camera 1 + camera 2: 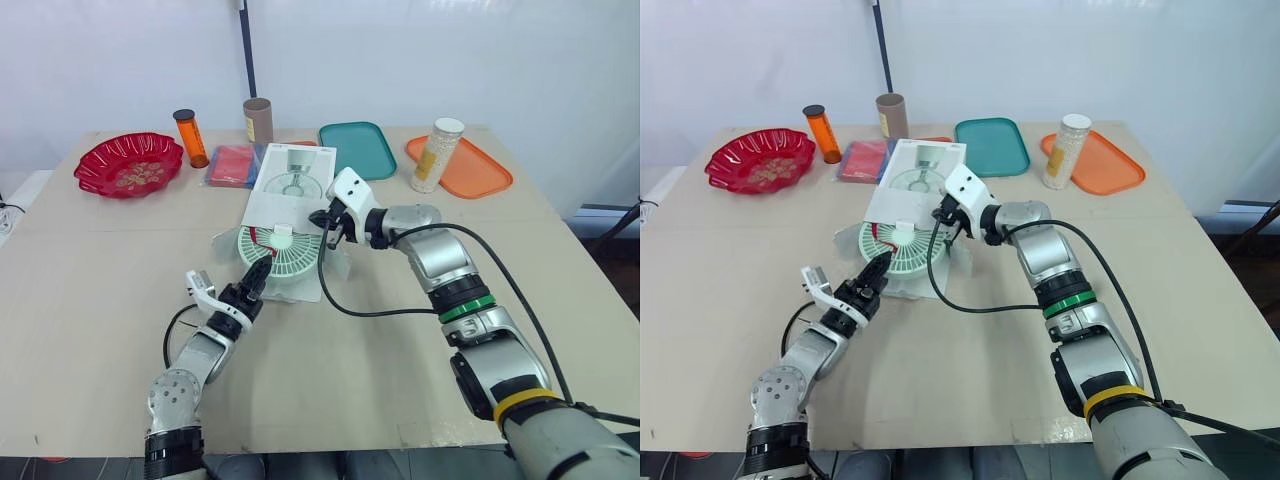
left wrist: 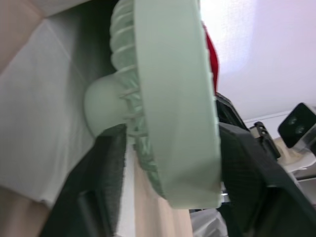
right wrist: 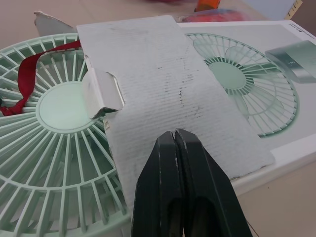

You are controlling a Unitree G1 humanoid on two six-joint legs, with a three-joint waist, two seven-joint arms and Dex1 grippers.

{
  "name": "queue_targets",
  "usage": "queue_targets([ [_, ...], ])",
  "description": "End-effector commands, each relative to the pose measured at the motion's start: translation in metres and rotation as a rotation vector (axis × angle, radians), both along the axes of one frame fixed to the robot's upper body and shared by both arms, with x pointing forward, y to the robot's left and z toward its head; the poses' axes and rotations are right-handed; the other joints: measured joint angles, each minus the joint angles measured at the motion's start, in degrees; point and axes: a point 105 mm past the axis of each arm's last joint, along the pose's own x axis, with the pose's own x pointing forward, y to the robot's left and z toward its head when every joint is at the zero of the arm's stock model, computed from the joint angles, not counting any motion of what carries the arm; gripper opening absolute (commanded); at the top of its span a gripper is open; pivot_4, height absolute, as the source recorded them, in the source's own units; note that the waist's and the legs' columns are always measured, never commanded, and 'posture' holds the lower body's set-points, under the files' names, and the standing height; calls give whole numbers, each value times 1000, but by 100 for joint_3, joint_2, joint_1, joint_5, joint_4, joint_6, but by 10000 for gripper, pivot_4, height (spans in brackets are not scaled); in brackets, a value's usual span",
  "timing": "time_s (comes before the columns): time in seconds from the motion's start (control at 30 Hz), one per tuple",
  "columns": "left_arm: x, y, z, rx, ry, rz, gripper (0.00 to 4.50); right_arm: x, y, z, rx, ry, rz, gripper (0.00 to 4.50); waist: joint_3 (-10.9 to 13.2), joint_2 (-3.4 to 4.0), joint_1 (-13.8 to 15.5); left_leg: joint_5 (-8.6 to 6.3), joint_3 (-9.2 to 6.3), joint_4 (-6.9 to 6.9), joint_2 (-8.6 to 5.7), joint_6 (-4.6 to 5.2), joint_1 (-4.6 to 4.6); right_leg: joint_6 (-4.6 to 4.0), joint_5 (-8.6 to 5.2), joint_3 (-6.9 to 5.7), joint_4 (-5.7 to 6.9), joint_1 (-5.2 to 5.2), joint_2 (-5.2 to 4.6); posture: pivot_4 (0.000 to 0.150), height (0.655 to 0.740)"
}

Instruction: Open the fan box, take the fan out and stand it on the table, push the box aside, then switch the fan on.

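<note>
Over on the left, our left pincer has its two fingers clamped on either side of the rim of the mint-green fan. The fan lies flat on the tabletop, poking out of the open near end of the white fan box. Further right, our right pincer is squeezed fully closed with nothing in it, tips just over the box's cardboard flap, which drapes across the fan grille.
</note>
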Motion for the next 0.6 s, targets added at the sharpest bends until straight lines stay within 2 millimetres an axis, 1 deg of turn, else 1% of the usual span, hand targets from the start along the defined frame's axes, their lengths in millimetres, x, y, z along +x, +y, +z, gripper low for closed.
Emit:
queue_targets([
  [0.03, -3, -1, 2, -16, -9, -5, 16418, -3, 2, -7, -13, 15, 10, 0, 0, 0, -3, 0, 0, 0, 0, 0, 0, 0, 0, 0, 0, 0, 0, 1500, 7400],
  [0.23, -13, 2, 0, -10, 8, -26, 16228, -3, 3, -7, -11, 15, 13, 0, 0, 0, -7, -1, 0, 0, 0, 1, 0, 0, 0, 1, 0, -1, 0, 1500, 7400],
  [0.37, -27, 11, -3, -11, 30, -26, 16228, -3, 4, -7, -13, 13, 15, 0, 0, 0, -12, -1, 0, 0, 1, 2, 0, 0, 0, 1, 0, -1, 0, 1500, 7400],
  [0.6, -56, 24, -3, -6, 61, -18, 16228, -3, 6, -8, -7, 13, 19, 0, 0, 0, -8, -2, 0, -1, 2, 2, 1, 0, -1, 0, 0, -1, 0, 1500, 7400],
])
